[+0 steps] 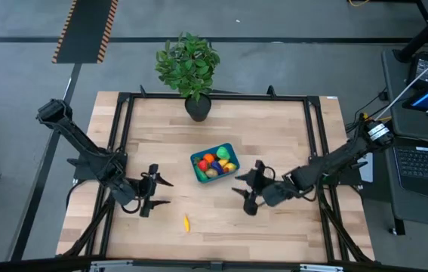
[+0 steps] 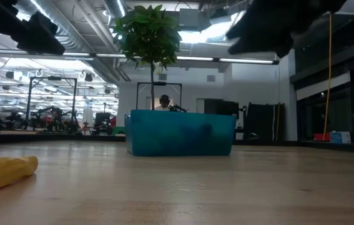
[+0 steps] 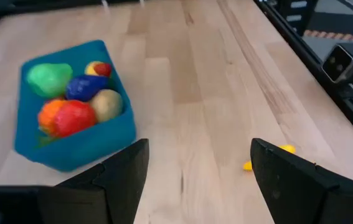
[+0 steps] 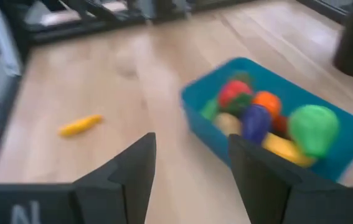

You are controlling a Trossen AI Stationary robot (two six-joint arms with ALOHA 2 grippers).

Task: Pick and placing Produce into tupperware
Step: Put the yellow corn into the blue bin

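The teal tupperware [image 1: 215, 162] stands mid-table and holds several pieces of produce: green [image 4: 313, 127], red [image 3: 73, 118], orange [image 4: 266, 101], purple [image 3: 86, 87], tan and yellow. One yellow piece of produce [image 1: 186, 223] lies on the table by itself, nearer the front edge, also seen in the low view [image 2: 5, 170]. My left gripper [image 1: 161, 191] hovers open to the left of the tupperware, with nothing between its fingers [image 3: 198, 168]. My right gripper [image 1: 238, 184] hovers open to the right of it, also empty [image 4: 192, 165].
A leafy potted plant [image 1: 189, 64] stands in a dark pot [image 1: 197, 108] at the table's far edge. A black frame [image 1: 315, 136] runs around the tabletop. Only the lone yellow piece of produce lies on the wood between the grippers and the front edge.
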